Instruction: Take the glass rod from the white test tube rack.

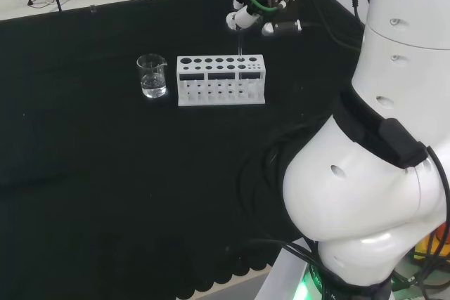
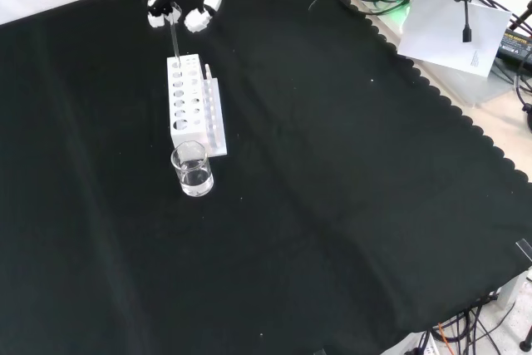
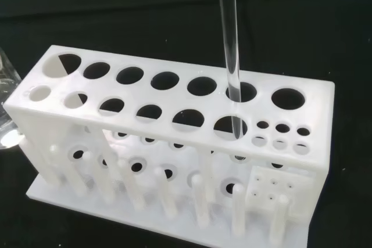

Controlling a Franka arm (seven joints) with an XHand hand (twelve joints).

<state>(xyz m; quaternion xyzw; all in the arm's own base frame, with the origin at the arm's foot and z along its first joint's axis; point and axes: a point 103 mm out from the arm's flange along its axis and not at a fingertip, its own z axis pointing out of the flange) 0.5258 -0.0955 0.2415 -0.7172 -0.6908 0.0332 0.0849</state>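
White test tube rack [image 1: 221, 80] on the black-clothed desk [image 1: 105, 173], a clear beaker [image 1: 152, 76] just to its left in the head view. Glass rod [image 3: 231, 45] upright in a far-row hole near the rack's right end. Hand [image 1: 247, 9] above the rack, fingers pinching the rod's top.

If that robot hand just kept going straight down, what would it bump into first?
Probably the white test tube rack: the hand hangs above its end, pinching the glass rod, whose lower end is already in a rack hole. Exact depth is hard to judge.
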